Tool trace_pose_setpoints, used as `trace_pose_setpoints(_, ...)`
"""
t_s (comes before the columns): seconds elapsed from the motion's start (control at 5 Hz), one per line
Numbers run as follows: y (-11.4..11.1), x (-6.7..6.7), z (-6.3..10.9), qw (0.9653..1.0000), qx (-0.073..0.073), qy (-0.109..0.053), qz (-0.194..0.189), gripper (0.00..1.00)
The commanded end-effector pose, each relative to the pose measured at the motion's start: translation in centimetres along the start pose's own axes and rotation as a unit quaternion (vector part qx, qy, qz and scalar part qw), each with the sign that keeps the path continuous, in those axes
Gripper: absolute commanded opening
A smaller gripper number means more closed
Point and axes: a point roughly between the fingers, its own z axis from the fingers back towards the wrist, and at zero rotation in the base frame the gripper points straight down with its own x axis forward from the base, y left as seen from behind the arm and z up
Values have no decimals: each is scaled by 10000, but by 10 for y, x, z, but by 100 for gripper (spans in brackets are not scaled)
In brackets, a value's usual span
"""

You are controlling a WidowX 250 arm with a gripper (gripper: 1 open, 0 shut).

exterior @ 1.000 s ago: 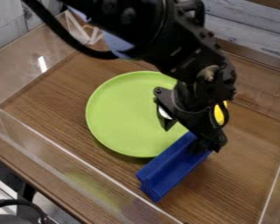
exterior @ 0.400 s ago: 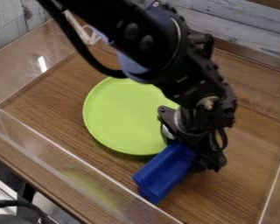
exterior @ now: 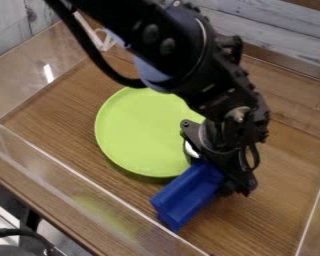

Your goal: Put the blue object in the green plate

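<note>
The blue object (exterior: pixel 187 194), a ridged royal-blue block, lies on the wood just off the front right rim of the green plate (exterior: pixel 133 125). Its far end points up toward the gripper. My gripper (exterior: pixel 216 165) is down low over that far end, with one dark finger (exterior: pixel 238 178) on the block's right side and the other by the plate's edge. The jaws stand apart, astride the block's end. The black arm hides the right part of the plate and the block's tip.
The wooden tabletop (exterior: pixel 69 90) is boxed in by clear plastic walls (exterior: pixel 43 175) at the left and front. Bare wood lies left of and in front of the plate. The arm's bulk and cables fill the upper middle.
The gripper has dropped lower onto the far end of the blue block. The block has shifted slightly to the left.
</note>
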Motion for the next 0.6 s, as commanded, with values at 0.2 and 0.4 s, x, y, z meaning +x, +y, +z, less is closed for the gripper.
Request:
trace_pose_setpoints(0.2, 11, 14, 20, 9999, 60, -110, 51, 0)
trace_pose_setpoints(0.4, 13, 14, 25, 9999, 98, -57, -9, 0)
